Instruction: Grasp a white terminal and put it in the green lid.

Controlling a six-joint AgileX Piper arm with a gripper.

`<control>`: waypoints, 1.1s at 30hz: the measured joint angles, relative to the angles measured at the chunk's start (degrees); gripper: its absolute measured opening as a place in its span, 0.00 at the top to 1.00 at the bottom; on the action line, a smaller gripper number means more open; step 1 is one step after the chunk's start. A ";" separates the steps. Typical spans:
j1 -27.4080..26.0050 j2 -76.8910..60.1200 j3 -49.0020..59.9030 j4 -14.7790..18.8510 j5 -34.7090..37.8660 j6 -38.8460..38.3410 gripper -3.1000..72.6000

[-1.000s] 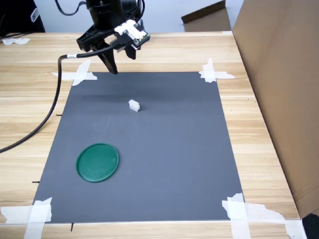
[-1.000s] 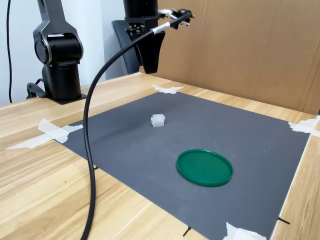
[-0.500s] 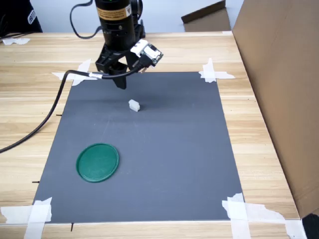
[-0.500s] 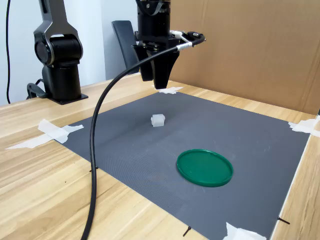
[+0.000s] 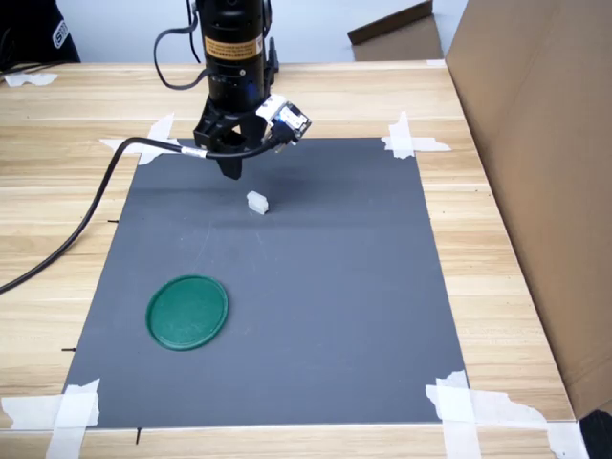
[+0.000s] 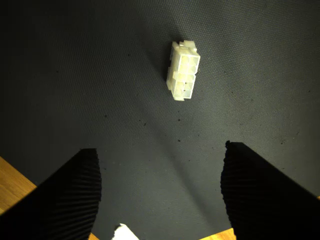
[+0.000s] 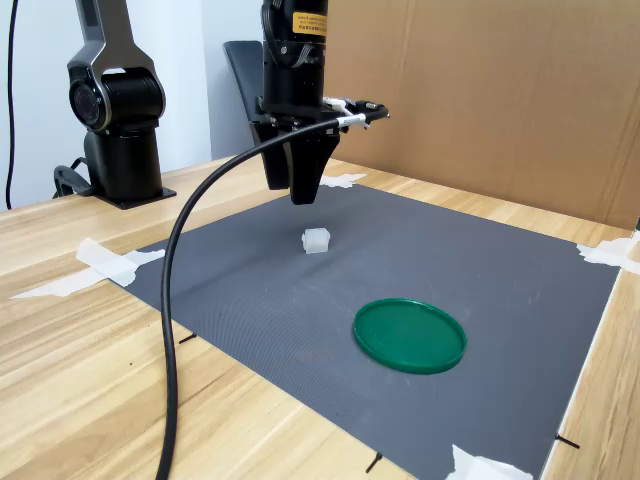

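claw above the terminal, not yet lined up

the claw (image 6: pixel 159 192) hangs above the dark mat (image 5: pixel 316 287), with its two fingers (image 6: pixel 67 200) spread wide and nothing between them. the white terminal (image 6: pixel 183 70) lies on the mat, a little ahead of the fingertips in the wrist view and slightly off the middle line between them. in the first exterior view the white terminal (image 5: pixel 257 202) is just below the claw (image 5: pixel 232 172). the green lid (image 5: pixel 187 312) lies flat on the mat, well apart from the terminal, toward the first exterior view's lower left.

i think the main risk is a descent from this position: the terminal is not between the fingers yet, so a finger could land on it or push it aside. the block is also tiny and lies at a small angle to the jaws, so closing on it may turn it or let it slip out.

compared with half a second ago, the claw has come lower and a little nearer to the terminal in both exterior views. a second ago it was higher and further back, near the mat's far edge. the terminal and the lid have not moved.
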 joint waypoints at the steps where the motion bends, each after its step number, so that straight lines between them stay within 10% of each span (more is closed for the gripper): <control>1: 0.00 0.00 0.00 0.25 0.00 0.85 0.18; 33: 0.00 5.12 0.89 0.99 -6.55 4.24 0.18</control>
